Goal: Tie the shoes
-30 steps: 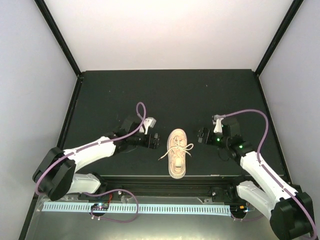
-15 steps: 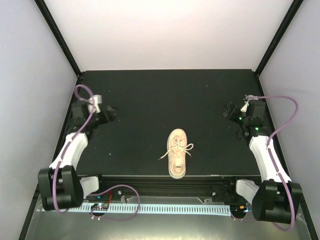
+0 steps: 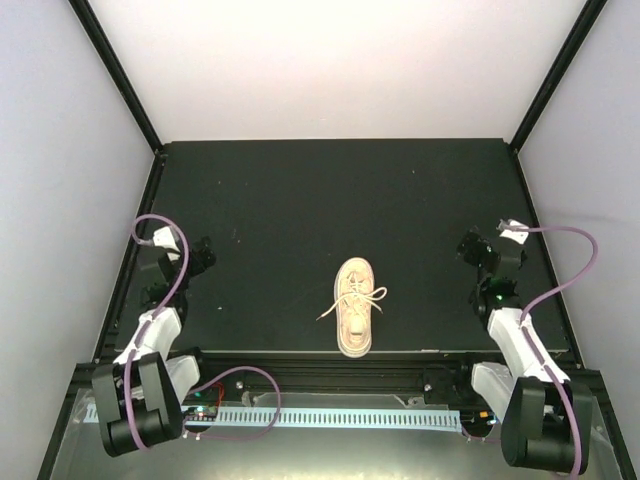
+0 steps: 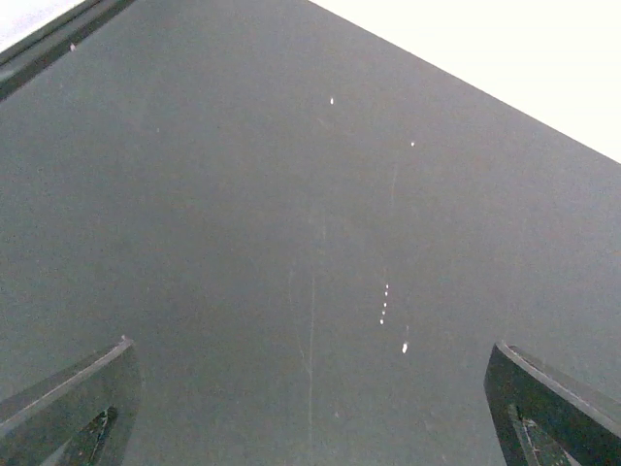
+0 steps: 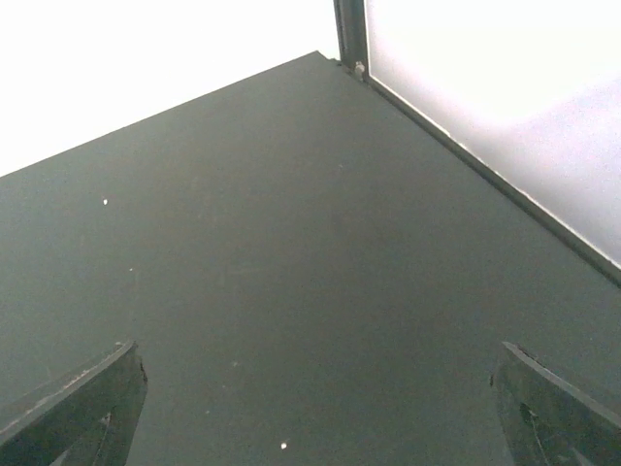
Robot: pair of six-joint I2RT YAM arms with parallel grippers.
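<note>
Shoe (image 3: pixel 356 320) lay on table (image 3: pixel 300 190) near front edge, midway between arms, toe pointing away from bases. Laces (image 3: pixel 362 297) spread across top, one strand trailing left onto table. Left gripper (image 3: pixel 199 257) well left of shoe, fingers (image 4: pixel 68 408) spread wide, nothing between. Right gripper (image 3: pixel 472 246) well right of shoe, fingers (image 5: pixel 73 408) likewise apart, holding nothing

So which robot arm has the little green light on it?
The right arm: a green light glows near its wrist. The left arm, on the other side of the table, shows none.
</note>
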